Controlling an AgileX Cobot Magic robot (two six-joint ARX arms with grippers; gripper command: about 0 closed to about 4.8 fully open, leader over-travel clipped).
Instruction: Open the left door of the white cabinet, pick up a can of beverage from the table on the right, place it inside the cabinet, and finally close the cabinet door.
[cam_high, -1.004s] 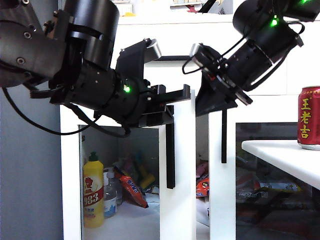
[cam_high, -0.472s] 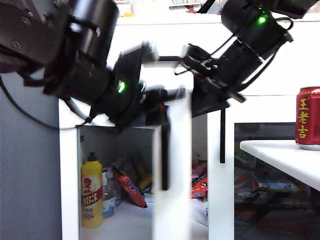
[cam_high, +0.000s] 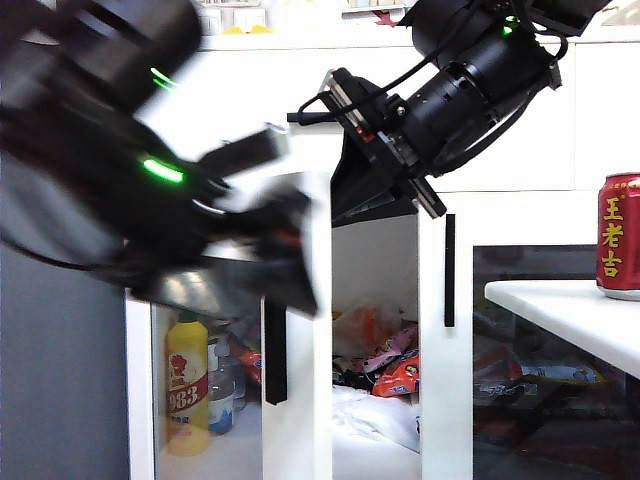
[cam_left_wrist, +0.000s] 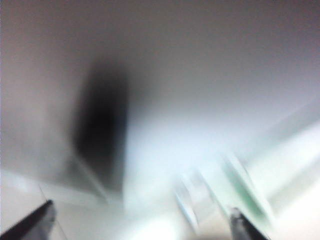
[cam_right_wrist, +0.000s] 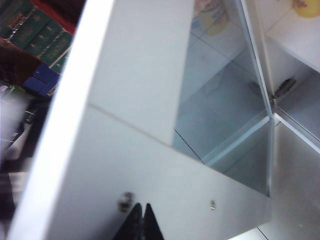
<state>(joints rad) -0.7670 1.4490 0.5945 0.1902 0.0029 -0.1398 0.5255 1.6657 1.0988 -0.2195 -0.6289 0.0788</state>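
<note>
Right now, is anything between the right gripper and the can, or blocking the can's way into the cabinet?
The right gripper, shut, sits beside the swung-open left door, and nothing stands between it and the can of beverage on the table. The white cabinet opening is clear, though snack packets crowd its floor.

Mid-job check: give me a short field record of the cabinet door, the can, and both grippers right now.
left door: swung open, its black bar handle free
white cabinet: inside shows a yellow bottle and snack packets
can of beverage: upright on the table, at right, untouched
left gripper: motion-blurred, jaws apart, holding nothing
right gripper: jaws shut, empty, by the open door's inner face
</note>
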